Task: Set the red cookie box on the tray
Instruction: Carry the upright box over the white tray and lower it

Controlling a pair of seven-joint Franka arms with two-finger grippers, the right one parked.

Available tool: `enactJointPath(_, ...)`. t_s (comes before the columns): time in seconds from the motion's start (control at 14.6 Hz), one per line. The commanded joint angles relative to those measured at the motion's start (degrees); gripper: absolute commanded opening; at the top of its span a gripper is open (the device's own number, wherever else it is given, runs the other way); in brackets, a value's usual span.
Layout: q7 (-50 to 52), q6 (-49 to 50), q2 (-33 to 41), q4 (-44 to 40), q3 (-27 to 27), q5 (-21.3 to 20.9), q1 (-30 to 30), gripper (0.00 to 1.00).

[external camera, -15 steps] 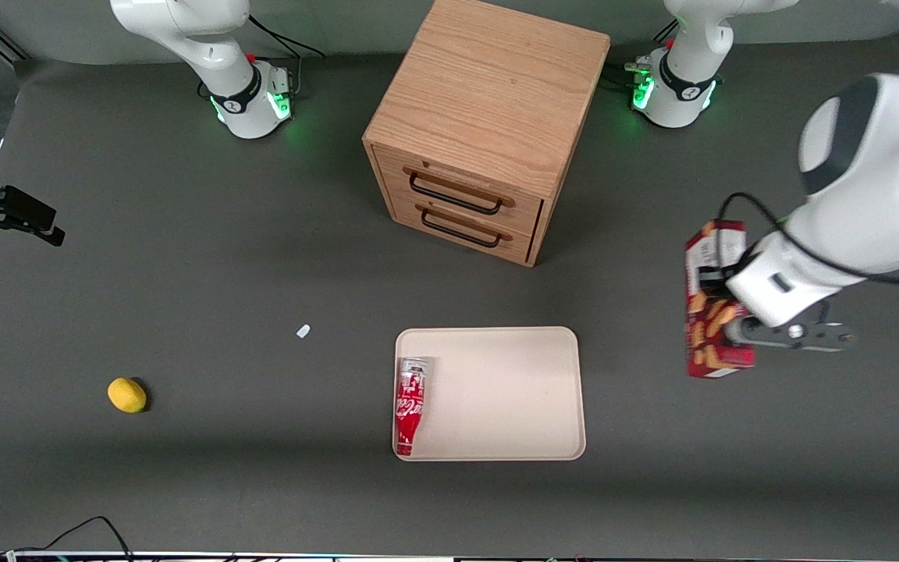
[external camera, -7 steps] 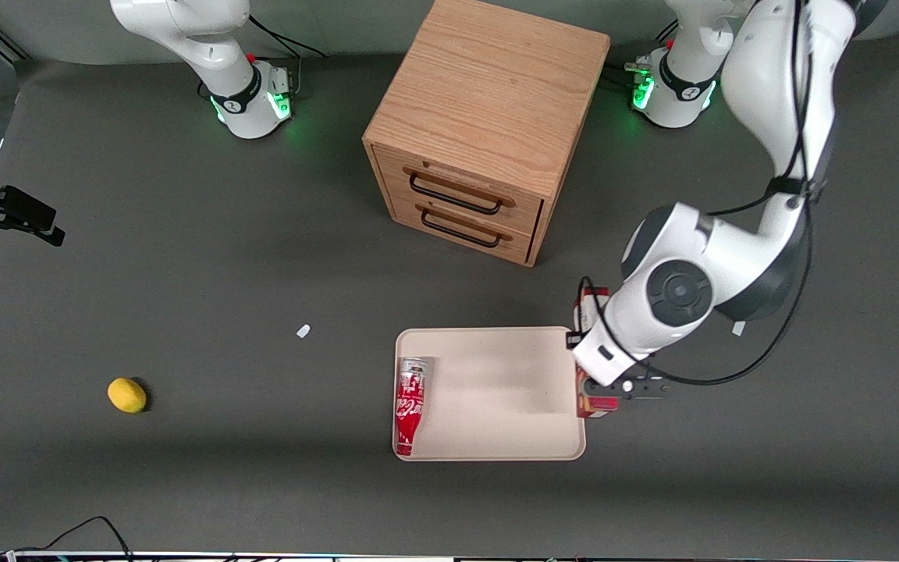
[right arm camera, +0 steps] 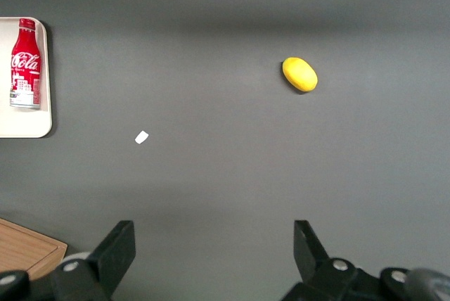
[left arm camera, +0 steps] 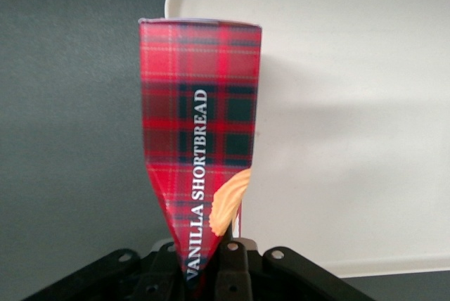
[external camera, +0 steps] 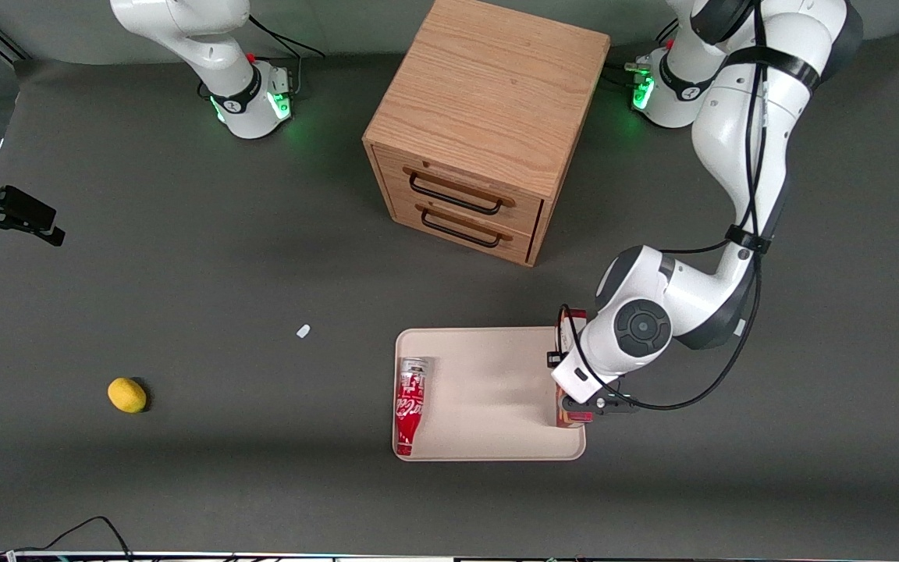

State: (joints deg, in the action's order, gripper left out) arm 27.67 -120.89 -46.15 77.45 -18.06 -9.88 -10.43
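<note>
Box (left arm camera: 200, 139), red tartan and lettered "VANILLA SHORTBREAD", was clamped in the gripper (left arm camera: 211, 262), whose black fingers pinched its lower end. From the front, little of the box (external camera: 572, 324) showed: a red-and-white sliver above the wrist and a dark-red end below it, the rest covered by the arm. It sat over the tray (external camera: 488, 433) at the edge toward the working arm's end of the table. The wrist camera showed it along the tray's (left arm camera: 365, 90) rim, partly over the cream surface and partly over the grey table. Whether it touched the tray could not be determined.

The gripper (external camera: 574, 410) hung low over that same edge of the tray, its wrist angled across the corner.

A red soda bottle (external camera: 410, 404) lay on the tray along the edge toward the parked arm's end, well apart from the box. A wooden drawer cabinet (external camera: 488, 125), both drawers shut, stood farther from the front camera than the tray. A lemon (external camera: 127, 395) and a small white scrap (external camera: 303, 331) lay on the table toward the parked arm's end.
</note>
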Motion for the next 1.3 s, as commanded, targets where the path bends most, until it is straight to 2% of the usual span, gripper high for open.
enactJointPath(0.0,2.91,-0.74,-1.13,-1.86,1.27,-0.49,-1.79,0.0)
enactJointPath(0.21,3.01,-3.04,-1.48,-1.34,1.71,-0.4,-2.05,0.0)
enactJointPath(0.27,3.09,-3.13,-1.49,-1.34,2.24,-0.4,-2.05,0.06)
enactJointPath(0.34,2.4,-3.13,-1.4,-1.16,2.33,-0.66,-1.96,0.99)
enactJointPath(1.23,3.01,-4.01,0.18,-0.72,2.33,-0.67,-1.96,1.0)
